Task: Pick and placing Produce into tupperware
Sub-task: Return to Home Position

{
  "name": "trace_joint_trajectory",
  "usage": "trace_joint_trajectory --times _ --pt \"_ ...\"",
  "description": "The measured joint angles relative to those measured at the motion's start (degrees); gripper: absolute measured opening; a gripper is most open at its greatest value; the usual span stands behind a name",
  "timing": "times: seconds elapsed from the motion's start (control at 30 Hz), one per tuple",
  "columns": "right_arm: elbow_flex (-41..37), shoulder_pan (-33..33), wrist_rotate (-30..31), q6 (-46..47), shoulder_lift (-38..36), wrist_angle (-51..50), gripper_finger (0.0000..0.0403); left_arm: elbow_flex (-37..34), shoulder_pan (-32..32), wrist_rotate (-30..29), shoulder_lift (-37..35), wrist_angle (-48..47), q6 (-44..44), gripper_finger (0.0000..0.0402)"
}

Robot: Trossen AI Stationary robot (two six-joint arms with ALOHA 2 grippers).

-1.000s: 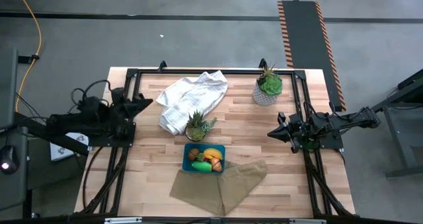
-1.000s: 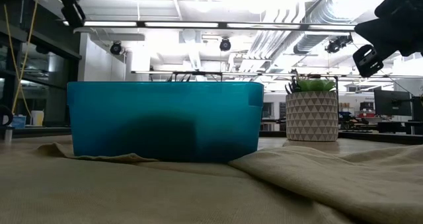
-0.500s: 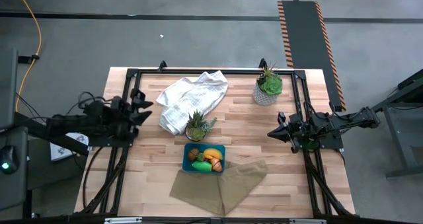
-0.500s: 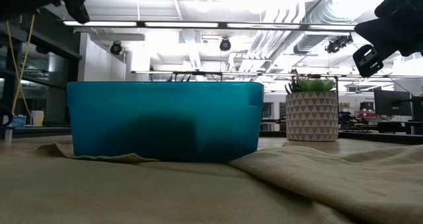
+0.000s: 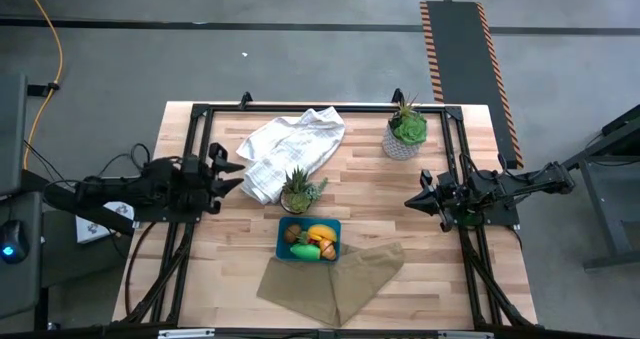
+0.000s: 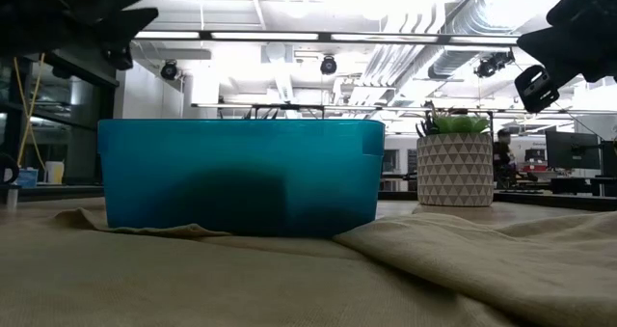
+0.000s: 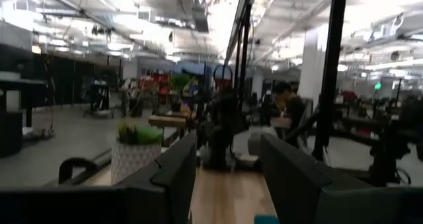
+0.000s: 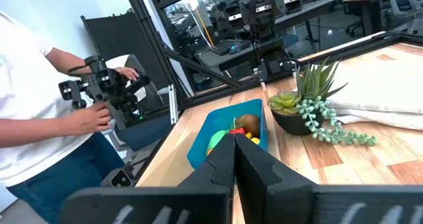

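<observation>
1. Teal tupperware [image 6: 241,177]: front-centre of the table, tan cloth [image 5: 340,279] bunched against its near side. It holds a banana [image 5: 322,232], a kiwi [image 5: 292,234] and a green pepper [image 5: 304,250]; loading looks complete.
2. Left gripper [image 5: 236,173]: at the table's left edge beside the white towel [image 5: 290,144], fingers parted, nothing held. It is well clear of the bin, which suits homing.
3. Right gripper [image 5: 410,201]: at the right edge, fingers pressed together, empty, waiting.

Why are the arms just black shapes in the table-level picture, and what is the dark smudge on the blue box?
Low view: bright ceiling lights backlight the left claw, upper left, and right arm, upper right, into silhouettes; the dark patch on the tupperware is probably contents shading its translucent wall. High view: even light.
</observation>
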Motion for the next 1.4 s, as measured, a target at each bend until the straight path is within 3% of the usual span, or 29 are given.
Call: trace_joint_trajectory --times 0.37,0.73,1.2,1.4 --pt "0.0 0.0 0.0 0.0 0.0 0.0 0.0000 0.0 -0.3 0.0 0.0 -7.2 -0.9 0.0156" --pt "0.0 0.0 0.0 0.0 0.0 0.0 0.0000 0.0 -8.5 -4.9 0.0 -13.6 -2.0 0.0156" --pt "0.0 0.0 0.0 0.0 0.0 0.0 0.0000 0.0 -8.3 1.5 0.0 -15.6 1.7 0.0156" --pt "0.0 0.0 0.0 0.0 0.0 0.0 0.0000 0.0 -8.3 1.6 0.0 -15.6 4.3 0.0156"
